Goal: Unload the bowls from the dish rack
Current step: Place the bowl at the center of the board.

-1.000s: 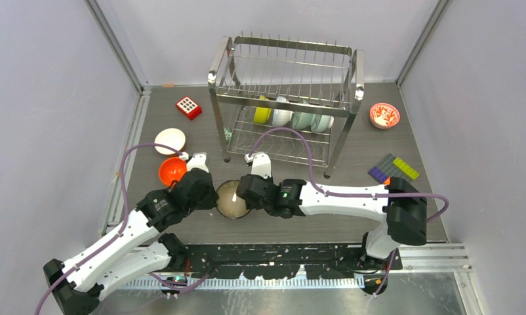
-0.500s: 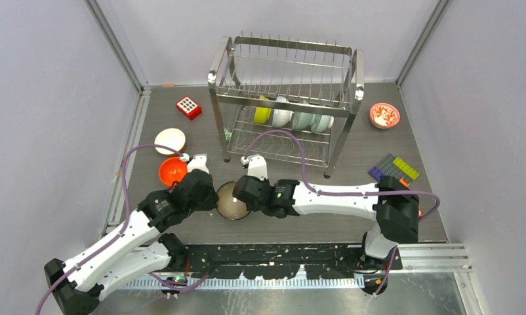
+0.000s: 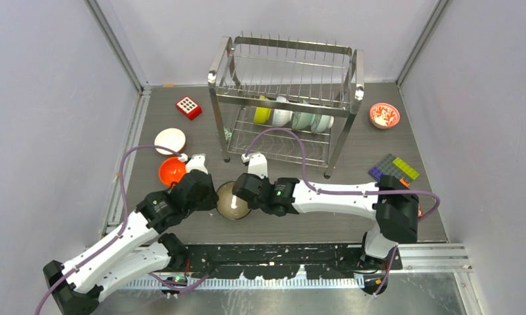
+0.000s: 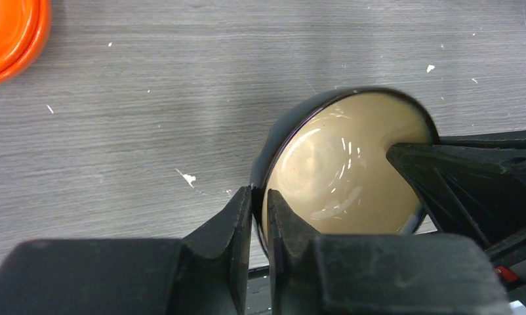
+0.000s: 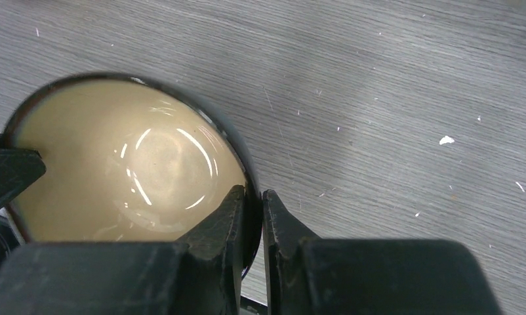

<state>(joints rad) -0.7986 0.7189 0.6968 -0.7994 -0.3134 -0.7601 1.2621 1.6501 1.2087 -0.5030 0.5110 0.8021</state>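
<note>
Since a rim pinch takes only a thin lip of wall between the fingers, the dark bowl (image 3: 233,201), cream inside, is gripped on two opposite sides at once. The left gripper (image 4: 259,197) is closed narrow on its left rim, one finger inside and one outside, and the right gripper (image 5: 254,197) is clamped the same way on its right rim. This double hold looks like a handover from left to right. The dark bowl is by the middle of the near edge, in front of the dish rack (image 3: 286,98); whether it touches the bench cannot be told. One gripper would probably need to let go before the other moves, or the bowl could be pulled both ways. A row of bowls (image 3: 304,120) stands on edge in the rack's lower tier, not yet unloaded
</note>
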